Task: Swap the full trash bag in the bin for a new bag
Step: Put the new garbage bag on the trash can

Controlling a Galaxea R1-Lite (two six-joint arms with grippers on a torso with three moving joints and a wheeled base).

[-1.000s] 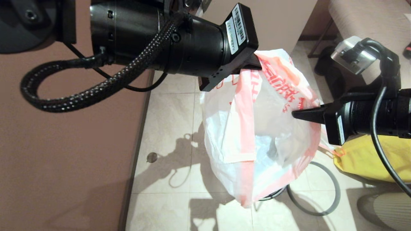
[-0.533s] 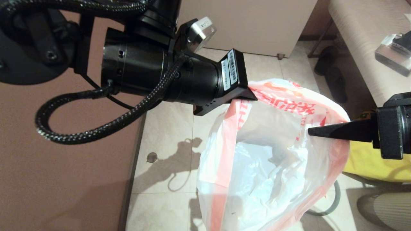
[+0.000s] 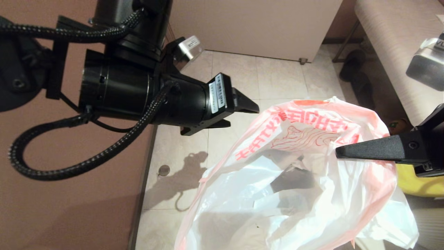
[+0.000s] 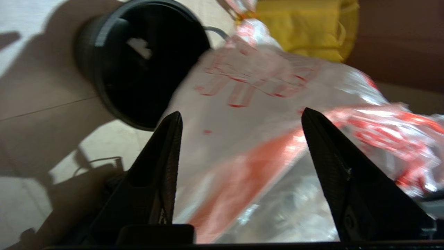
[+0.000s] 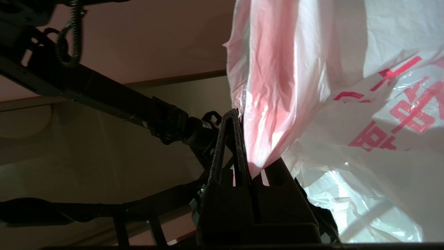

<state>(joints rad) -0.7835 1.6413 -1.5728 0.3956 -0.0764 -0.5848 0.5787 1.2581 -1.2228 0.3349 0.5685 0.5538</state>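
The full trash bag (image 3: pixel 295 194) hangs in mid-air, translucent white with a pink-red hem and red print, its mouth gaping and crumpled paper showing inside. My right gripper (image 3: pixel 337 153) is shut on the hem at the bag's right side; the right wrist view shows the pink hem (image 5: pixel 274 104) pinched in the right gripper (image 5: pixel 244 152). My left gripper (image 3: pixel 244 117) is open, just left of the bag and not touching it. In the left wrist view the left gripper (image 4: pixel 241 113) stands wide over the bag (image 4: pixel 256 104). Beyond lies the bin (image 4: pixel 138 69), black and glossy inside. The new bag is out of view.
A yellow fabric bag (image 3: pixel 419 180) lies on the floor to the right, behind my right arm. A beige cabinet (image 3: pixel 256 24) stands at the back and a brown wall (image 3: pixel 69 208) runs along the left. Tiled floor (image 3: pixel 180 149) shows between wall and bag.
My left gripper has let go of the bag's hem, opened and drawn back to the left. The bag has risen toward the camera and its mouth has spread open. The right gripper stays shut.
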